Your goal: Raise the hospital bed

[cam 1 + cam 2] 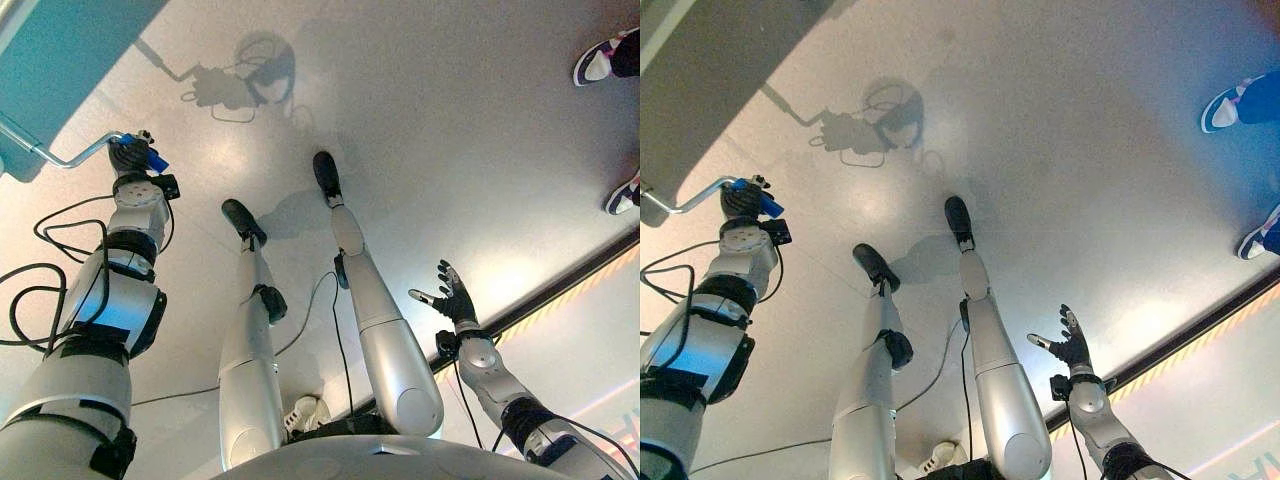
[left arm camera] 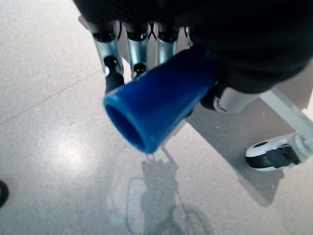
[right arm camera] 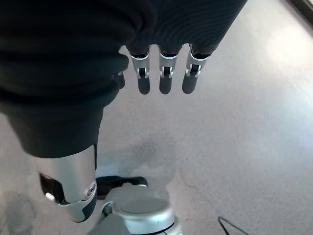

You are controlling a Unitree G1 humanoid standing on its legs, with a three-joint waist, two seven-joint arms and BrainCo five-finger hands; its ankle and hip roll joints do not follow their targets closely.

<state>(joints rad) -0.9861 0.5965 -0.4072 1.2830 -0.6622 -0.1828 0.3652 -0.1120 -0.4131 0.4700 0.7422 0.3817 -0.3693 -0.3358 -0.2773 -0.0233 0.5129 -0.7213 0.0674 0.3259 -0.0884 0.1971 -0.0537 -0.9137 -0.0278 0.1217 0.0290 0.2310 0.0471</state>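
Fingers (image 2: pixel 131 51) of the left hand (image 1: pixel 130 155) wrap the blue crank handle (image 2: pixel 156 107) at the hospital bed's (image 1: pixel 70 60) far-left corner; right hand (image 1: pixel 452 298) hangs splayed, empty. Cranking risk: a loose grip slipping off.

Our two head eyes look steeply down, sharing the crank handle (image 1: pixel 75 152); wrist cameras sit close, floor (image 3: pixel 244 147) beyond.

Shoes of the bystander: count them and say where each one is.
2. One shoe is at the upper right edge of the head view; the other shoe lies below it on the right edge. Both are partly cut off.
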